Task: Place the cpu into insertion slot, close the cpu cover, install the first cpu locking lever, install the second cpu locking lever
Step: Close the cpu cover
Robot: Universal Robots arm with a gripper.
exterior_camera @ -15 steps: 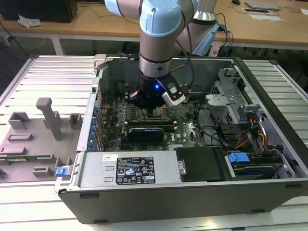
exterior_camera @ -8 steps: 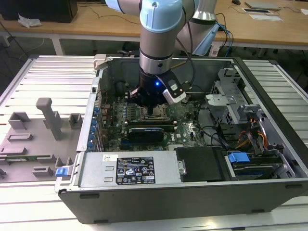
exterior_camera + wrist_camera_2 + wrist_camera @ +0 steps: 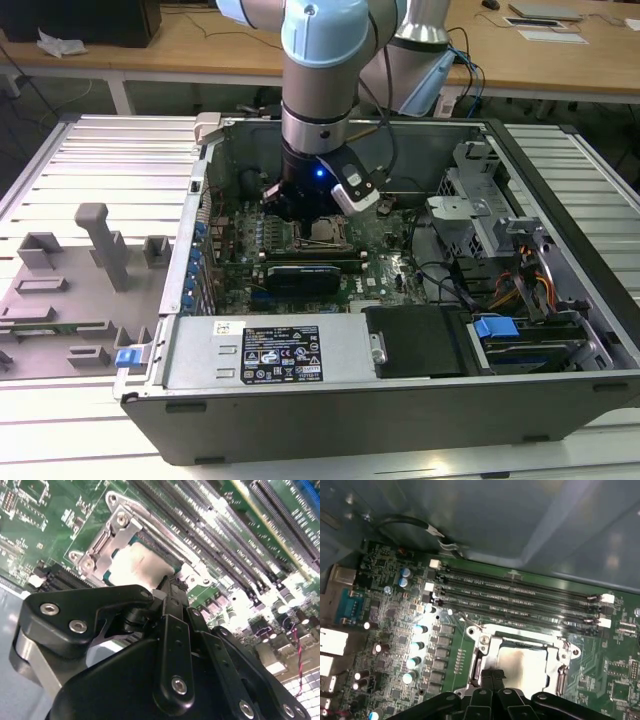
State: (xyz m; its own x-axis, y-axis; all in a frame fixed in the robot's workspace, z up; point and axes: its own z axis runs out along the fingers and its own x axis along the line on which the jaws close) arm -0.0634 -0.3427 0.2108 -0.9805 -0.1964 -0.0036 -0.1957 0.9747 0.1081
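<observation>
The cpu (image 3: 521,664), a dull silver square, lies in the insertion slot (image 3: 560,677) on the green motherboard (image 3: 390,610); the second wrist view also shows the cpu (image 3: 136,564). The cpu cover (image 3: 116,530), a silver frame, lies flat around the chip's top, as does the cover (image 3: 489,645) in the first wrist view. My gripper (image 3: 493,676) is shut, its narrow black fingertips pressed together at the slot's edge, just beside the chip. The gripper (image 3: 171,587) hides that side of the slot. In the exterior view the gripper (image 3: 305,222) hangs low over the slot inside the open case.
Long black memory slots (image 3: 520,594) run beside the socket, and silver capacitors (image 3: 415,645) stand on its other side. A long black card (image 3: 305,272), the power supply (image 3: 270,350) and drive cage (image 3: 490,230) crowd the case. A grey fixture (image 3: 100,250) sits at the exterior view's left.
</observation>
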